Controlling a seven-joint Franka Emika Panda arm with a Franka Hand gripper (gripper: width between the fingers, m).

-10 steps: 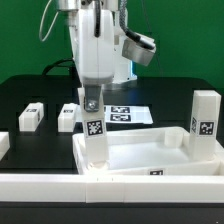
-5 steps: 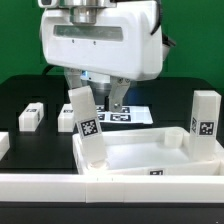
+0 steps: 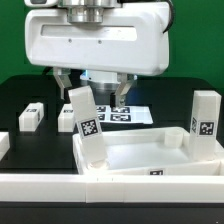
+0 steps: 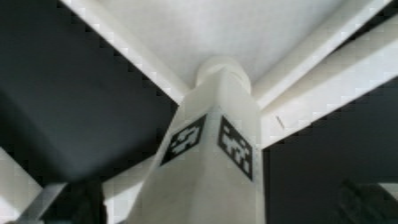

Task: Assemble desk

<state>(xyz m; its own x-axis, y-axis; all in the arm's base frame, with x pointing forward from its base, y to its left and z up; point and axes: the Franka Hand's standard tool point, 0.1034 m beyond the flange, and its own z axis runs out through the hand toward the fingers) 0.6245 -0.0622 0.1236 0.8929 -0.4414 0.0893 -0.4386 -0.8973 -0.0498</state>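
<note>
Since a second ago I have let go — my gripper [image 3: 91, 92] stands spread wide, holding nothing. Directly beneath, the leg [image 3: 90, 128] sits in the tabletop [image 3: 135, 139] corner socket — long axis near upright, tipped toward the exterior view's left.

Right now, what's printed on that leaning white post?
Black-and-white square tags on the white leg; clearest in the exterior view.

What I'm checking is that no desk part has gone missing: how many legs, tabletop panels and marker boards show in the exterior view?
Legs: 4
Tabletop panel: 1
Marker board: 1
Total: 6
</note>
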